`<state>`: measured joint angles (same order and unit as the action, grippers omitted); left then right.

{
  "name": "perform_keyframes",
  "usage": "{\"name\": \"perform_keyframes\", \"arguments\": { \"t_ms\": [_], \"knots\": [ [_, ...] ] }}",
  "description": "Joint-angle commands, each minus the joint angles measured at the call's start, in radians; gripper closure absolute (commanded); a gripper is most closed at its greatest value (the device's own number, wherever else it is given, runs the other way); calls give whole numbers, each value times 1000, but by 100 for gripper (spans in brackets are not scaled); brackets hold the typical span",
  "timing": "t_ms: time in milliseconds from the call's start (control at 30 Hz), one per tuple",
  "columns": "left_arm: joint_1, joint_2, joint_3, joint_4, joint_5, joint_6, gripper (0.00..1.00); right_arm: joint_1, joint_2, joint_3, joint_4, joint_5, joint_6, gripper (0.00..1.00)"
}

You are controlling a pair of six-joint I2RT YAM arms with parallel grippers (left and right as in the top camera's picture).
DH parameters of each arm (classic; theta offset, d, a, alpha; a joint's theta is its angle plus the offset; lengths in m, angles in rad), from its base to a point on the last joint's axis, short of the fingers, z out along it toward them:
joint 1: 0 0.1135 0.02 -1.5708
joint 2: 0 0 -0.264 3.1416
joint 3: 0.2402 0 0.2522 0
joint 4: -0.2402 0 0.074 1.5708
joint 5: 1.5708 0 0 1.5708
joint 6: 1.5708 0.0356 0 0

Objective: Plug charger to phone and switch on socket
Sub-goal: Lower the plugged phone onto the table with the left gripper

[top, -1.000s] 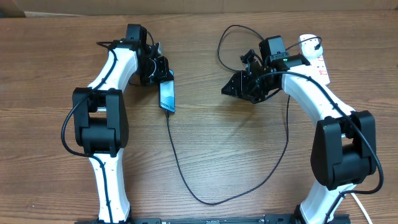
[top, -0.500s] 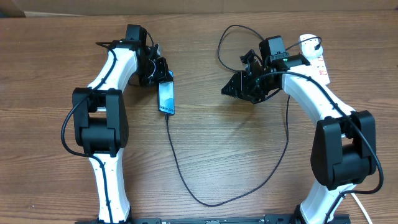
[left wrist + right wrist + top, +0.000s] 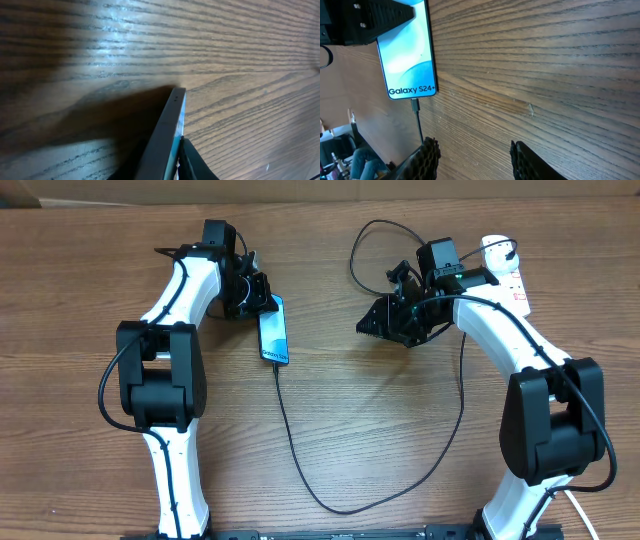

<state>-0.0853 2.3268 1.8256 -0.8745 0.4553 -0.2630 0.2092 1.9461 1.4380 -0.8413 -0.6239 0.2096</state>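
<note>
Brown wooden table [image 3: 380, 430] with a slim blue-screened smartphone [image 3: 273, 330], thin black cable [image 3: 290, 450] attached. Left gripper [image 3: 260, 297] clamps the smartphone; right gripper [image 3: 365, 327] is partly open.

Phone [image 3: 273, 330] left, socket [image 3: 512, 275] at far right

The phone [image 3: 167, 135] rises from the bottom middle, seen edge-on. It shows a dark grey side with a small hole near its far corner and a thin strip of light-blue screen along its right. The left claw [image 3: 157, 172] holds it at the bottom edge, with one black finger [image 3: 196, 162] against the screen side. A dark shadow spreads left of the phone across the wooden surface [image 3: 240, 60].
</note>
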Motion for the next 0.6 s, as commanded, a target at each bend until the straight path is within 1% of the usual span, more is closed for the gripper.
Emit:
{"name": "perform_keyframes", "arguments": {
  "t_ms": [0, 267, 500, 567],
  "knots": [
    [-7, 8, 8, -16, -12, -10, 87, 0, -24, 23, -2, 3, -10, 54],
    [-7, 8, 8, -35, -21, -10, 85, 0, -24, 23, -3, 2, -10, 54],
    [-7, 8, 8, -46, -21, -10, 76, 0, -24, 23, -3, 2, -10, 54],
    [-7, 8, 8, -46, -21, -10, 75, 0, -24, 23, -4, 2, -10, 54]
  ]
}}
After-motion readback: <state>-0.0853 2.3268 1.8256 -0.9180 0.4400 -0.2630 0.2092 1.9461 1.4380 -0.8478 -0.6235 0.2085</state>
